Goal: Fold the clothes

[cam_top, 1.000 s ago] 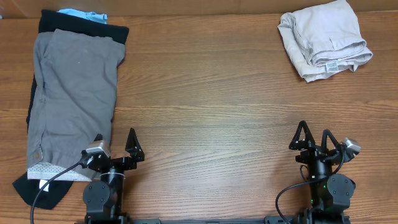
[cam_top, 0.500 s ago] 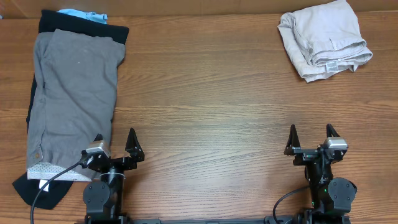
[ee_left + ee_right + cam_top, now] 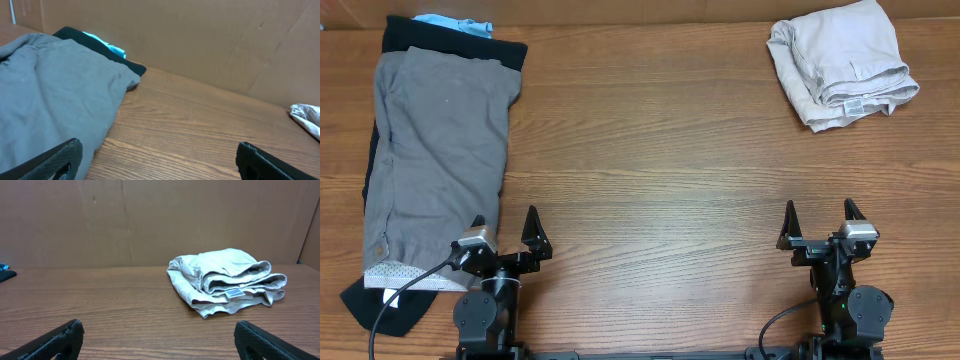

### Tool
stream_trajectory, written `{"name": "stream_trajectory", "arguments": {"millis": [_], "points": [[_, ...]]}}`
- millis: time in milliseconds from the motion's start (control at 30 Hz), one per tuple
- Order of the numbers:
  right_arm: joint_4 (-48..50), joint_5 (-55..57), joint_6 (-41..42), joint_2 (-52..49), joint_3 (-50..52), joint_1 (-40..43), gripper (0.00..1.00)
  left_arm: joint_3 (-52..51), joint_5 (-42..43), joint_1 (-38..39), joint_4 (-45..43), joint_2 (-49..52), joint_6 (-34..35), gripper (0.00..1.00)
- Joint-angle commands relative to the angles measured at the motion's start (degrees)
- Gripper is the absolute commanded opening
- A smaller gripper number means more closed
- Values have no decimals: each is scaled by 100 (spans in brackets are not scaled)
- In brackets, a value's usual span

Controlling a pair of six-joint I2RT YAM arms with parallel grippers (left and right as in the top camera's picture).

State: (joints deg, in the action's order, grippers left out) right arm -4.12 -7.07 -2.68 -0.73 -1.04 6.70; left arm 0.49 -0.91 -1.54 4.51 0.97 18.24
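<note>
Lying flat on the left side of the brown worktop point(image 3: 660, 150) are the grey shorts point(image 3: 435, 150), spread over a black garment point(image 3: 510, 52). A pale folded bundle point(image 3: 840, 60) sits in the far right corner. A bit of blue cloth point(image 3: 455, 24) peeks out behind the shorts. The left jaws and the right jaws both stand wide at the near edge.

At 9 o'clock, grey shorts point(image 3: 435, 165) flat over black garment point(image 3: 455, 46), blue cloth point(image 3: 455, 24) peeking at 11. Folded beige garment point(image 3: 840, 62) at 1. Your left gripper point(image 3: 504, 230) at 7, right gripper point(image 3: 818, 224) at 5, both spread.
</note>
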Motion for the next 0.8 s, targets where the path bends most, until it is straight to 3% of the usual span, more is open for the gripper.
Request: {"name": "stream_trajectory", "arguments": {"millis": [0, 767], "points": [[13, -7, -33, 57, 59, -31, 100, -17, -13, -35, -9, -70, -90, 100], [13, -9, -33, 57, 59, -31, 100, -17, -81, -35, -24, -66, -92, 100]]}}
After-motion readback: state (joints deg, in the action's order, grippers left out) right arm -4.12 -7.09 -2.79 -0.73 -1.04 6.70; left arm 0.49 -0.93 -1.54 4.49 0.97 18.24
